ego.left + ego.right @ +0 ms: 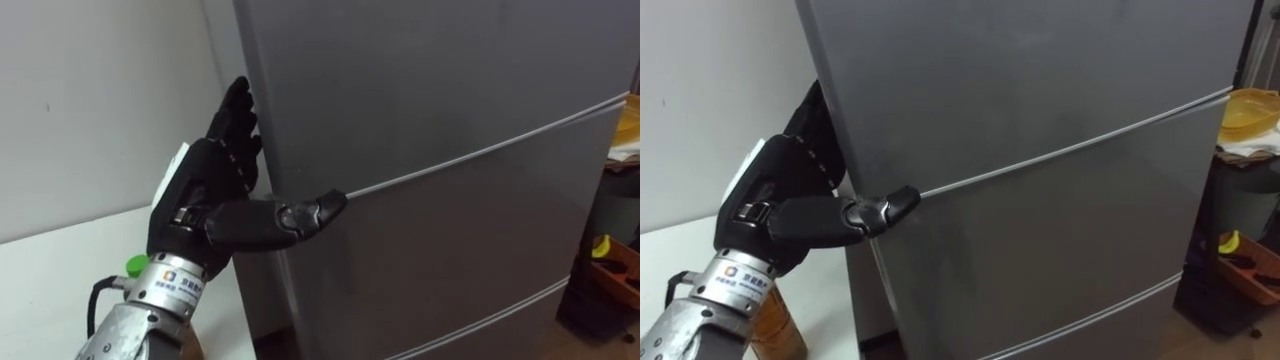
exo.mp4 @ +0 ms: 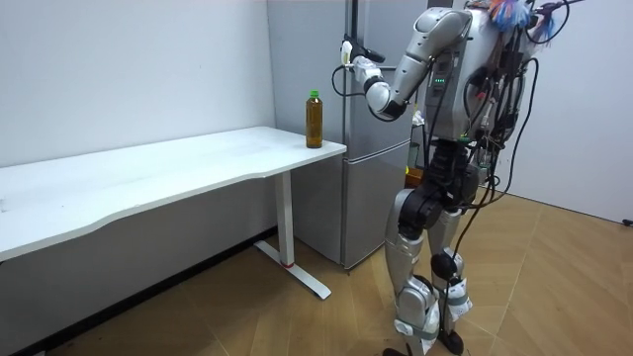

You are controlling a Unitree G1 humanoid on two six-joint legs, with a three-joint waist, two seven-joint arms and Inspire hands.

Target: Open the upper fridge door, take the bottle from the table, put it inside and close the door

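Standing before the grey fridge (image 1: 450, 100), the robot is holding its left robot hand (image 1: 215, 175) against the upper door's edge.
The white bench (image 2: 148, 173) is sitting just beside the fridge. The hand is lying open, fingers straight along the door's side and thumb stretching across the front seam, gripping nothing. The bottle (image 2: 315, 121) is standing upright on the bench's corner nearest the fridge.

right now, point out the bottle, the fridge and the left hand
bottle (image 2: 314, 124), room view, middle of its brown body
fridge (image 1: 430, 80), left eye view, upper door's front
left hand (image 1: 205, 172), left eye view, back of the hand
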